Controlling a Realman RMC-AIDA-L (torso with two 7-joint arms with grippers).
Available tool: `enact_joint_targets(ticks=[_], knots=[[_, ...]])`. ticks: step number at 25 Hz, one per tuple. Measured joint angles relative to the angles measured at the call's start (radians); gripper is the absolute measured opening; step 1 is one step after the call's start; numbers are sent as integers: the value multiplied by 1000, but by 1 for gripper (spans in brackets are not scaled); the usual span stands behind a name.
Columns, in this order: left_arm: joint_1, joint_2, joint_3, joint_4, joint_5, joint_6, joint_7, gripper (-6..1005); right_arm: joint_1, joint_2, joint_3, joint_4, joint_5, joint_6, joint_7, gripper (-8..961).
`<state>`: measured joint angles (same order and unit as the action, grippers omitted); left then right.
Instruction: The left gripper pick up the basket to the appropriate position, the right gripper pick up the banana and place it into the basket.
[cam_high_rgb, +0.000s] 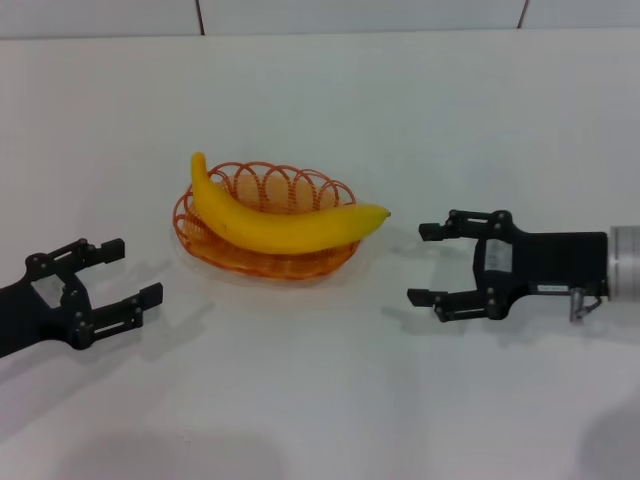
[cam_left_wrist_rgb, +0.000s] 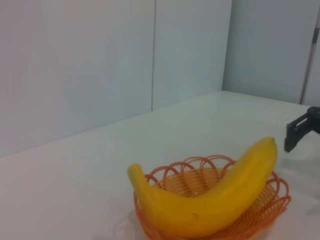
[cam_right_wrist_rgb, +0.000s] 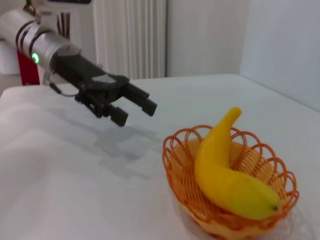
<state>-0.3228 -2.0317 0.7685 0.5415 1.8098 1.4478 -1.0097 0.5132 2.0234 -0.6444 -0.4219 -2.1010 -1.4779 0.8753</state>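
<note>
- a white table (cam_high_rgb: 330, 400) fills most of the head view — plain and smooth, with soft grey shadows on it
- pale wall panels (cam_left_wrist_rgb: 100, 60) stand behind the table, split by thin vertical seams
- a white pleated curtain (cam_right_wrist_rgb: 130, 37) shows at the back in the right wrist view
- a red object (cam_right_wrist_rgb: 29, 70) sits beside it — too little visible to name
</note>
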Motion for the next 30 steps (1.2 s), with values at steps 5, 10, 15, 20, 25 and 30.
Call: enact_joint_targets(ticks=[5,10,15,20,25,30], knots=[[-11,-1,-11,-2,-4,4,6,798,19,8,1,32,0,97,-3,833],[-28,-1,-12,-31,-5,7,27,799,29,8,6,45,5,113,-2,834],[-30,-1,-12,-37,-4,8,33,800,30,8,7,47,9,114,-2,834],[-31,-1,-12,-37,-4,8,33,800,30,8,8,48,9,114,-2,834],[-30,-1,-12,-37,-1,9,33,800,30,8,8,48,9,114,-1,834],[-27,1,-12,-37,-3,9,33,800,27,7,9,47,10,114,-1,834]])
